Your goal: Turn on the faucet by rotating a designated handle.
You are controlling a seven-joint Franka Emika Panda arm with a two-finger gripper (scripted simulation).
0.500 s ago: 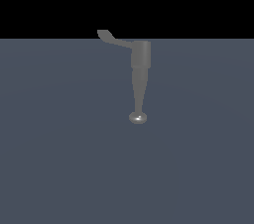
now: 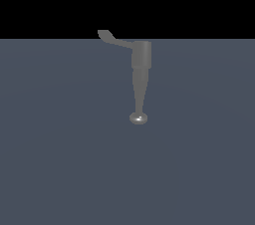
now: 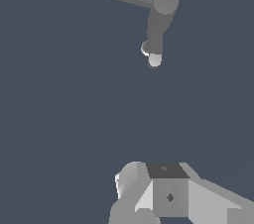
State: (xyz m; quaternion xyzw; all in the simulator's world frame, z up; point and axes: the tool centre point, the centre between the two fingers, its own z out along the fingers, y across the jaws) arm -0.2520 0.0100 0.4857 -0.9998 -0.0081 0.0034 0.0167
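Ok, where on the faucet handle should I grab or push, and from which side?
Take the handle near its flattened paddle tip, farthest from the cylindrical body, where leverage is greatest. Come from above, fingers straddling the thin lever. It juts towards the exterior view's left, clear of the spout. The gripper is far off.

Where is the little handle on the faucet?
In the exterior view, the handle sticks out from the top of the faucet body toward that view's left, far from the spout's shiny tip.
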